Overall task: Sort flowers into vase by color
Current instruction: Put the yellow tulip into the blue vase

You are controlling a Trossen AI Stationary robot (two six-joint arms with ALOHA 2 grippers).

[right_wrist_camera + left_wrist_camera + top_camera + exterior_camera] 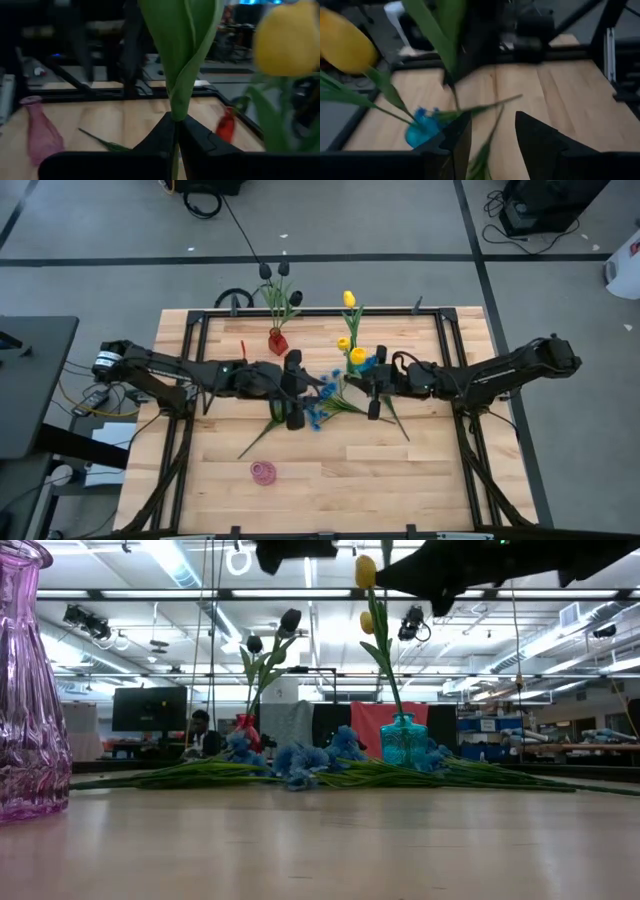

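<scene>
While right pincer gripped: 1 yellow tulip's stem, clamped, long axis upright.
Left pincer: parted, empty.
Blue vase: just beside right pincer, nearer arm.

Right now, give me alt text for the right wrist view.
The right gripper has its fingers shut on a green tulip stem rising straight up. A blurred yellow tulip hangs close by; a pink vase and red vase stand on the wooden table.
</scene>
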